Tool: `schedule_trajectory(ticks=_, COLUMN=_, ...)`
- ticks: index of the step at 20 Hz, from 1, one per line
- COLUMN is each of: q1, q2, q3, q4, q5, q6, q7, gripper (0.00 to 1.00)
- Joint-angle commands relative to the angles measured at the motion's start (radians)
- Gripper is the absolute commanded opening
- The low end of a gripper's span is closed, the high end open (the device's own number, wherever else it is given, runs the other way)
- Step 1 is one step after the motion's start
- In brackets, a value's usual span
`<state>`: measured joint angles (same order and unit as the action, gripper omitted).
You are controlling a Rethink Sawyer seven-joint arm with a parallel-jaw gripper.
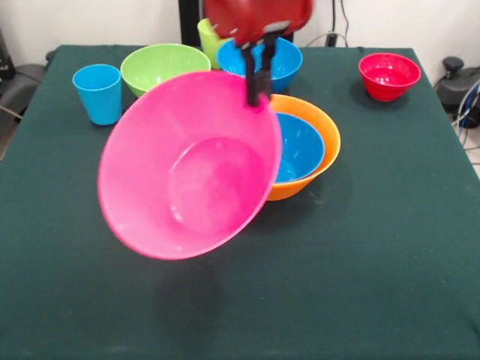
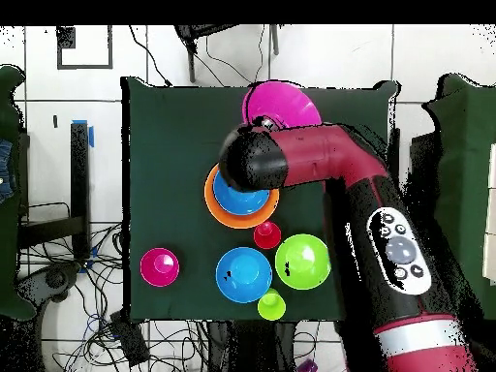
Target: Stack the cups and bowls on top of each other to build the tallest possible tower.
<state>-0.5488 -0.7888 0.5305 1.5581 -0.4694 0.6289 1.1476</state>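
The big glossy pink plastic bowl [image 1: 189, 166] hangs in the air, tipped on its side, so its open mouth faces the front camera. My end effector [image 1: 257, 96] is pinched shut on the top of its rim, and the bowl hangs down below my end effector. From above, the pink bowl [image 2: 283, 104] pokes out past my red and black arm [image 2: 339, 174].

Just beside my end effector, partly behind the pink bowl, sits the big orange plastic bowl [image 1: 319, 142] on the dark green surface [image 1: 390, 247]. A shiny blue plastic bowl [image 1: 300, 146] rests inside it. The pink bowl's edge covers part of both, and I cannot tell if they touch.

Farther behind my end effector stands another blue plastic bowl [image 1: 289, 64]. Next to that one is the lime green plastic bowl [image 1: 161, 66], and a lime green plastic cup [image 1: 208, 36] peeks out behind them. A light blue plastic cup [image 1: 98, 93] stands beside the green bowl. The small red plastic bowl [image 1: 389, 75] sits well apart, off to the other side.

In the overhead view a small red plastic cup [image 2: 267, 234] stands just beside the orange bowl.
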Motion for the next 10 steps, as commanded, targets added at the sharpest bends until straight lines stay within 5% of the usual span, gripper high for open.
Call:
schedule_trajectory(ticks=1, q1=0.061, q2=-0.141, q3=-0.088, q4=0.162, q5=0.136, q6=0.152, q7=0.279, gripper=0.0)
schedule_trajectory(ticks=10, q1=0.205, q2=-0.205, q3=-0.181, q4=0.203, q5=0.199, q6=0.196, q7=0.414, gripper=0.0)
